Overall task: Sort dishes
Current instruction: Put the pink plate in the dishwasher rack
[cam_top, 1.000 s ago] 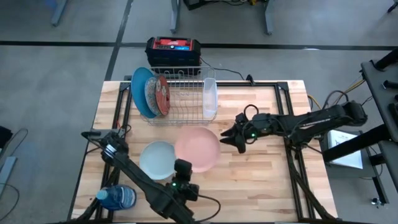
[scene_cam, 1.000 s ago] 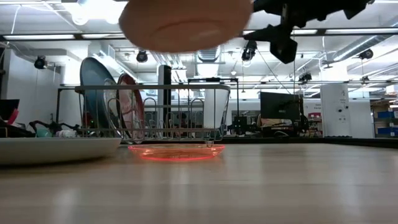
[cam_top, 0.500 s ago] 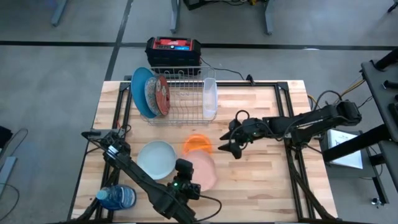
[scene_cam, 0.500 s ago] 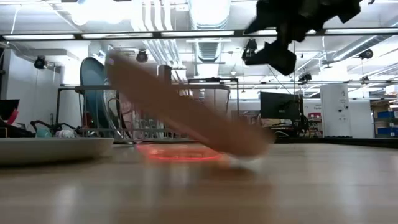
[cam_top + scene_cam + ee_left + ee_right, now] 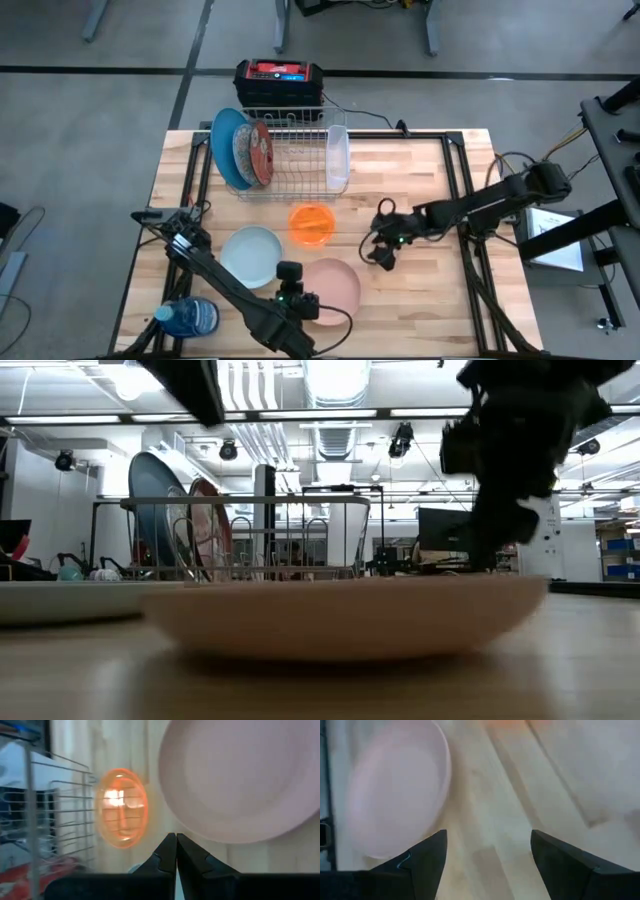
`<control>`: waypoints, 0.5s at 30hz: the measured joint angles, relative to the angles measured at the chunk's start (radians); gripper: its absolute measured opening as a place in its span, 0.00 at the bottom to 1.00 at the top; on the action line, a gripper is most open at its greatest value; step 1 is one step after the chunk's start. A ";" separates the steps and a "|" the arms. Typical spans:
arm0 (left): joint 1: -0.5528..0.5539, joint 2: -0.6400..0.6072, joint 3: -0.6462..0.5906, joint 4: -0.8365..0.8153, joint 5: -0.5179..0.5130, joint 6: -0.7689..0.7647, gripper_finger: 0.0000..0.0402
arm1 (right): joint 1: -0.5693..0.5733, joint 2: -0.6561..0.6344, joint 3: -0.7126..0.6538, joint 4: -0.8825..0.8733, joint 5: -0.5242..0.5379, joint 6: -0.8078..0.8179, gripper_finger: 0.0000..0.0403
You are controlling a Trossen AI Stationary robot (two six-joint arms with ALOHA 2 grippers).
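Wooden tabletop point(image 5: 420, 180) is carrying a wire dish rack point(image 5: 295, 150) in which we are seeing the blue plate point(image 5: 226, 145) and patterned plate point(image 5: 243, 152) standing racked. Still loose: orange bowl point(image 5: 312, 224), pale plate point(image 5: 252, 256), pink dish point(image 5: 333, 285). Our right gripper point(image 5: 381, 252) is hovering spread wide and empty beside the pink dish; our left gripper point(image 5: 176, 851) is waiting clenched, empty, near it.

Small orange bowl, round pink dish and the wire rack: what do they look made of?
Small orange bowl: translucent, likely plastic or glass; light glows through it.
Round pink dish: opaque, matte, maybe plastic or ceramic.
Wire rack: thin metal wire, silvery finish.
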 joint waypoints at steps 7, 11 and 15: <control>0.000 0.000 -0.156 0.262 0.074 0.022 0.00 | 0.057 0.159 -0.015 0.165 -0.067 0.059 0.69; 0.000 0.000 -0.228 0.380 0.096 0.011 0.00 | 0.077 0.237 -0.001 0.294 -0.114 0.081 0.67; 0.000 0.000 -0.287 0.464 0.096 0.004 0.00 | 0.082 0.304 0.033 0.305 -0.124 0.074 0.67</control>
